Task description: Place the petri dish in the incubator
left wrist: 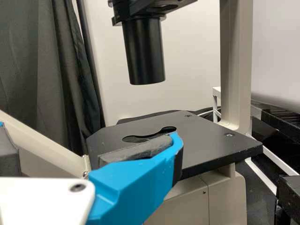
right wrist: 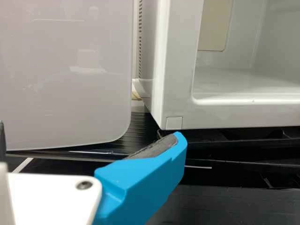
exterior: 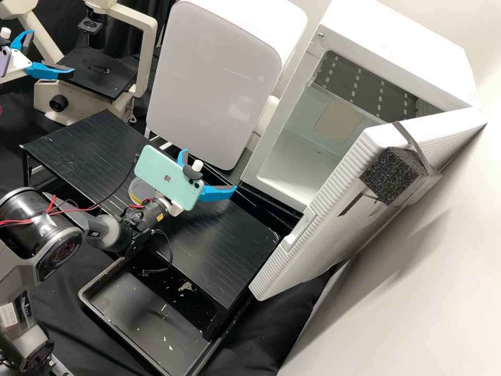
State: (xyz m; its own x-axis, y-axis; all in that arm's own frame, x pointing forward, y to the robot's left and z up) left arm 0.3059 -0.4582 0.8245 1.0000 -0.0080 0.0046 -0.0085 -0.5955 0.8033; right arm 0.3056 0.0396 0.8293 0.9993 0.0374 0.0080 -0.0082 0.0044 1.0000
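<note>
Petri dish (exterior: 136, 190) lies mid-table (exterior: 224, 250), between the long edges; right gripper (exterior: 209, 169) and left gripper (exterior: 52, 51) gape wide, empty. Pickup looks next: the right should straddle the rim, squeeze gently, then head for the open incubator (exterior: 391, 57).

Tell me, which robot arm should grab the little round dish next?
Right, probably: the right gripper is open near the petri dish and the open incubator. The left gripper is over by the microscope.

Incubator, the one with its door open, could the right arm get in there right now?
Probably yes: the door stands wide open, and the right gripper hovers before the incubator, its fingers spread, with nothing visible blocking.
</note>
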